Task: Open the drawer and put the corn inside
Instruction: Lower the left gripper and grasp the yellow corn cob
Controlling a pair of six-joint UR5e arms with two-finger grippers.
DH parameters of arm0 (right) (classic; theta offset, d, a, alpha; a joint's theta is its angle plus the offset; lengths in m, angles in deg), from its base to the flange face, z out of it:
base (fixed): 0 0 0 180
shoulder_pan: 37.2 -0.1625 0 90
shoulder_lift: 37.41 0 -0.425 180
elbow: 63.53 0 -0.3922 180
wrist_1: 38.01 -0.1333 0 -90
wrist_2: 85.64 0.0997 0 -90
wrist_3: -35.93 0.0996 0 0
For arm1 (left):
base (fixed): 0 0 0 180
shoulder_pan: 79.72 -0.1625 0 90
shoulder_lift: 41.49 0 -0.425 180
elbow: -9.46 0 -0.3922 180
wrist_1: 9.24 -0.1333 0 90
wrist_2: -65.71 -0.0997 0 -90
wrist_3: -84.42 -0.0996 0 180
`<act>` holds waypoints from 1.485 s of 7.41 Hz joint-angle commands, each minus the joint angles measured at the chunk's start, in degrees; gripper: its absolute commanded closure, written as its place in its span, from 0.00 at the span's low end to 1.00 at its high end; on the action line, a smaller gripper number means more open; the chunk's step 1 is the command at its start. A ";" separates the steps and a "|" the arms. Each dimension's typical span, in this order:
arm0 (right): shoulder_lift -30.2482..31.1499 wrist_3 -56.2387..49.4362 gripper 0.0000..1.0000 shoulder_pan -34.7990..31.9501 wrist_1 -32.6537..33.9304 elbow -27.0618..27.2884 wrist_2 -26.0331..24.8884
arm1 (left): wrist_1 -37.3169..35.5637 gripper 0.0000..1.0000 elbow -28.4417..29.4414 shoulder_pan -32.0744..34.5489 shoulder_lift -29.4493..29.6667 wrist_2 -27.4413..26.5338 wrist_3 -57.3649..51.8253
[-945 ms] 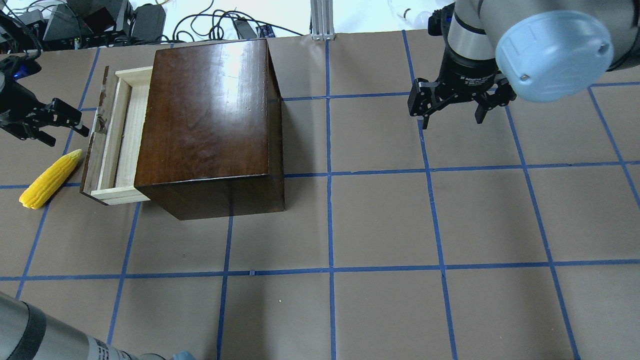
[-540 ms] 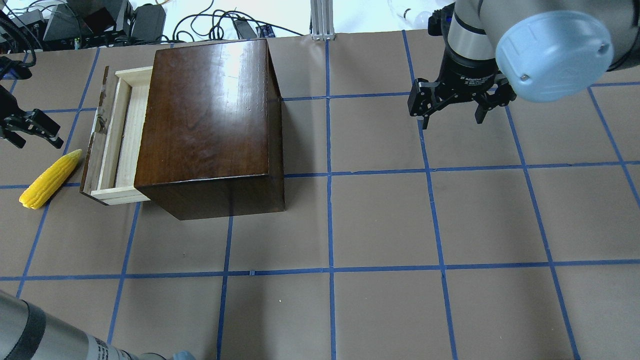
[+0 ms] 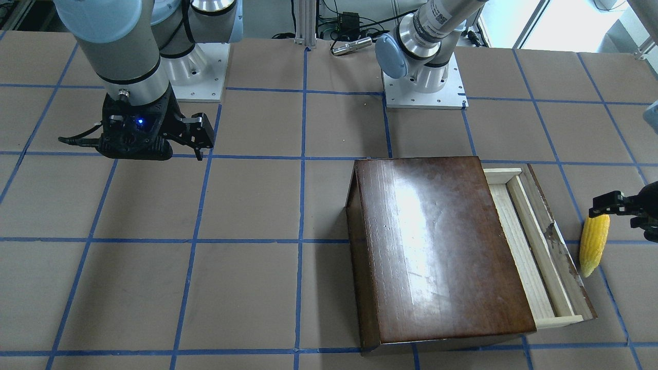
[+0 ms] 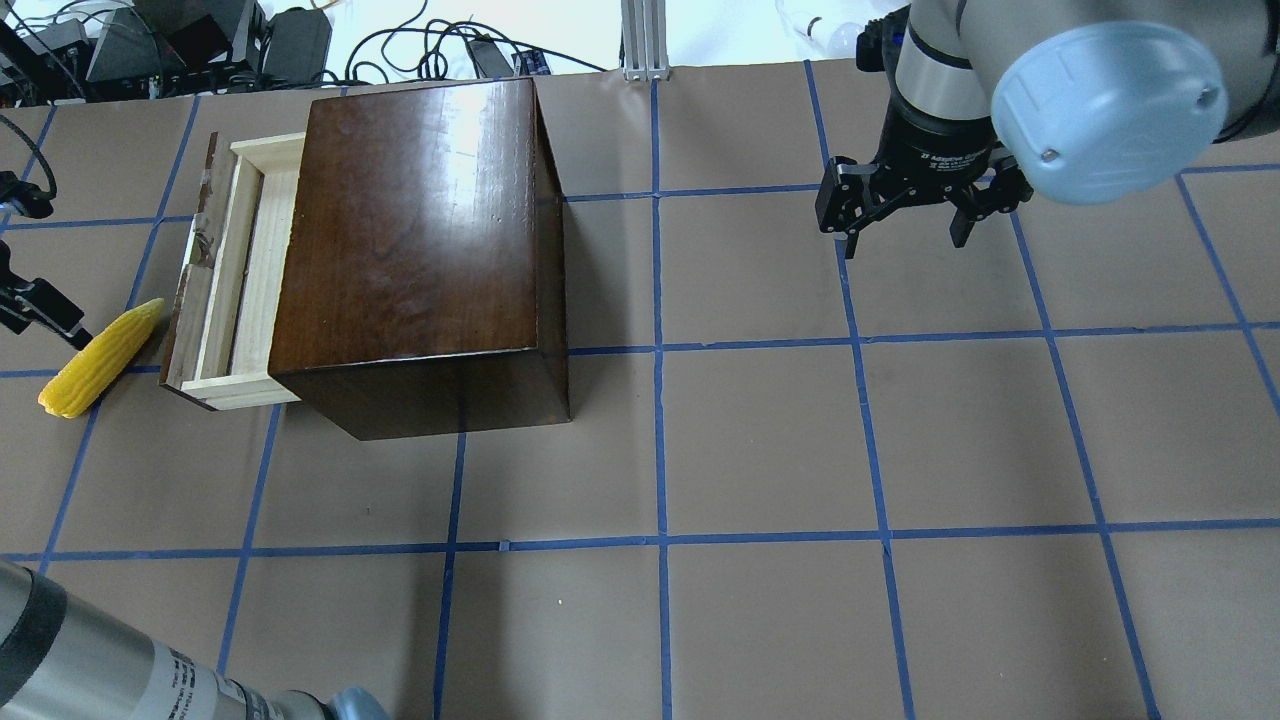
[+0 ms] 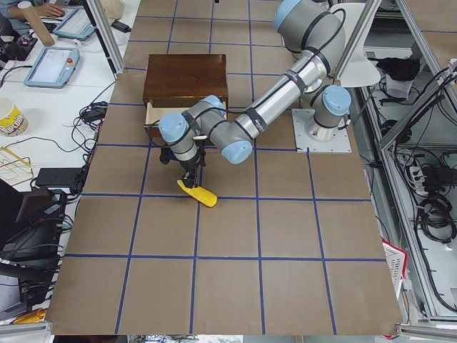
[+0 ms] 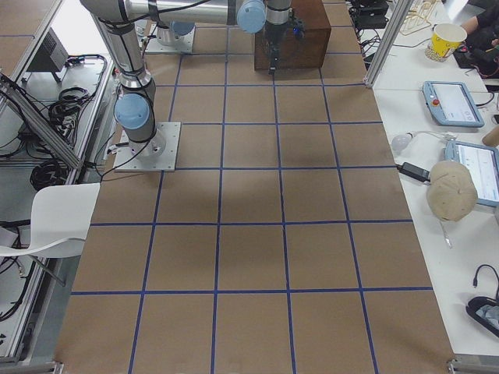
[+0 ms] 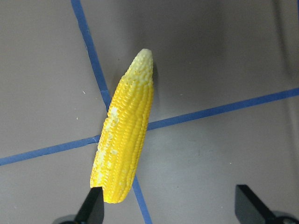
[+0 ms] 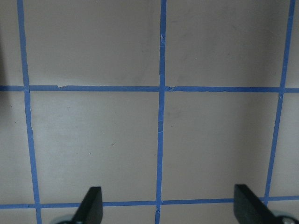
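2 grippers hang over the brown-papered table [image 4: 760, 450], both with fingers spread wide and nothing between them. 1 glossy dark box [image 4: 420, 250] is the landmark. The drawer [image 4: 245, 270] sits high in one end of the box and is pulled partly out, so only a strip of its pale tray shows beyond the box's top, closed off by the scuffed dark front panel. The corn [image 4: 100, 358] lies on the table on the box's drawer side, near the front panel but apart from it. Its pointed tip is turned toward the box and it lies across a crossing of 2 blue tape lines [image 4: 660, 440]. That front panel stands between the corn and the tray's inside, and the box's top covers the rest of the tray. The left gripper [image 7: 168, 205] is over the corn's thick end, on the side away from the box. In the left wrist view 1 fingertip sits right by the cob's base; whether it touches cannot be told. The right gripper [image 4: 903, 235] is well apart from the box, off its closed end, above bare paper and tape lines. Cables [image 4: 420, 45] and an aluminium post [image 4: 645, 40] lie beyond the table edge behind the box.
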 commanded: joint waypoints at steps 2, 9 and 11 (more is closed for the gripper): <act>0.00 0.00 0.00 0.00 0.00 0.00 0.00 | -5.71 0.00 -1.00 -1.10 4.02 0.11 -1.72; 0.00 0.00 0.00 0.00 0.00 0.00 0.00 | -7.66 0.19 -0.92 -1.01 7.64 0.11 1.00; 0.00 0.00 0.00 0.00 0.00 0.00 0.00 | -7.66 0.70 -0.83 -1.01 7.64 0.20 0.92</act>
